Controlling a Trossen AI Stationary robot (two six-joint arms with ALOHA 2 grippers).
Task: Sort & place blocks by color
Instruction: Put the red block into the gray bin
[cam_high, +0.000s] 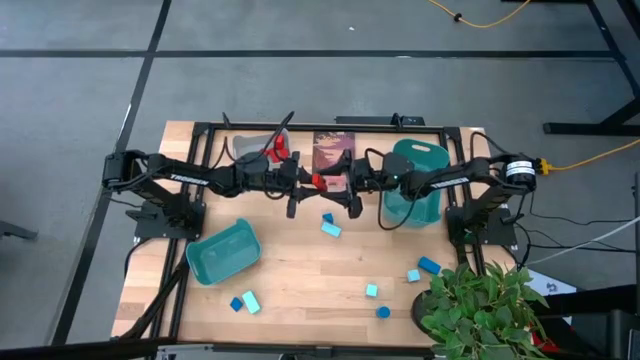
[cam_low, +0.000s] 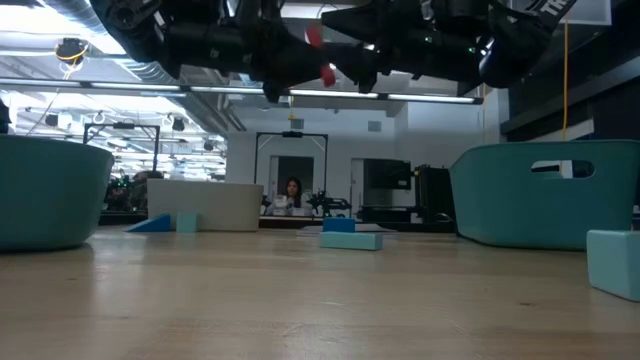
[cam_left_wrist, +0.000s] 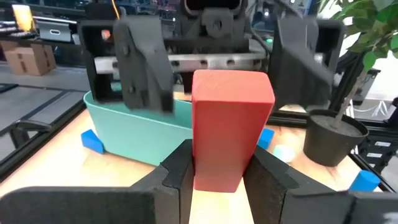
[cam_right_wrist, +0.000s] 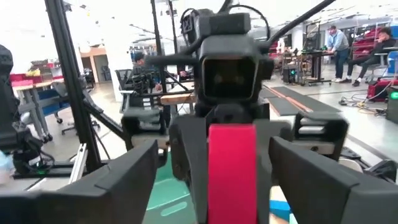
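White lettering ran along the dark upper link of the left robot arm (cam_high: 188, 178) in the overhead view; it seemed to read "TROSSEN", though the letters were too small to be sure. In the table-level view, a few white letters showed on a dark arm housing (cam_low: 556, 8) at the top edge, cut off and unreadable. No other text could be read.

Grey floor (cam_high: 300, 90) crossed by dark tape lines; yellow cable (cam_high: 480, 18) trailing across it. Beyond the table, open workshop: ceiling strip lights (cam_low: 130, 88), desks, a seated person (cam_low: 293, 190), potted plant (cam_high: 480, 305) alongside.
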